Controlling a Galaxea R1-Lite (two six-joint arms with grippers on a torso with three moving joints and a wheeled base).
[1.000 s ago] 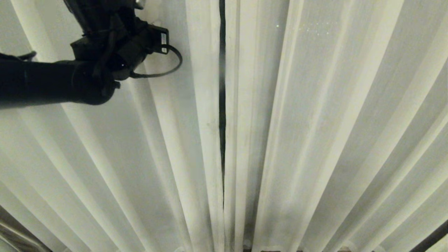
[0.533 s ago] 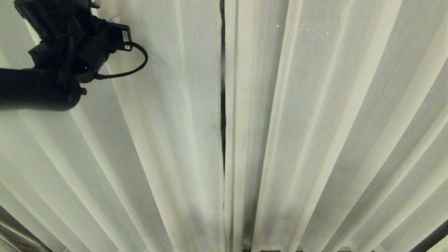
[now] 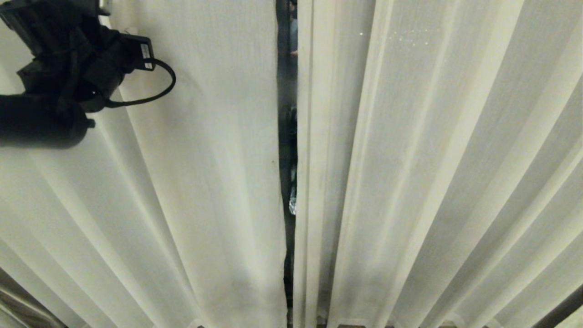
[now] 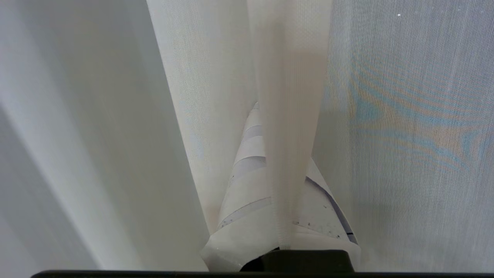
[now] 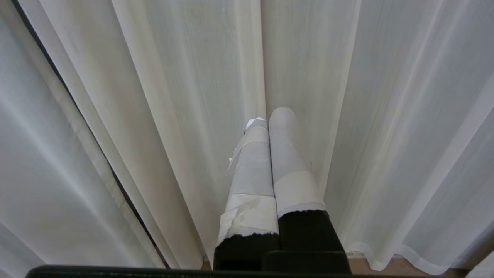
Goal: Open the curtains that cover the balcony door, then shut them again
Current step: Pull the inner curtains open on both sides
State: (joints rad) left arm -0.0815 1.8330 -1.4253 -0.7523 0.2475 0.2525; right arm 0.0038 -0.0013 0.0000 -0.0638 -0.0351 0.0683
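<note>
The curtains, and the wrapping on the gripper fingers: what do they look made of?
The curtains: thin cream woven fabric, matte; a fine weave grain shows in the left wrist view, and it hangs in soft pleats. The right gripper fingers look wrapped in pale tape over black, with frayed, lifting edges. The left gripper, pinching a fold, looks taped likewise.

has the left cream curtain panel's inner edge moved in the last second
Yes. The left cream-white pleated fabric curtain panel has pulled leftward from the unmoved right curtain panel, widening the dark gap.
</note>
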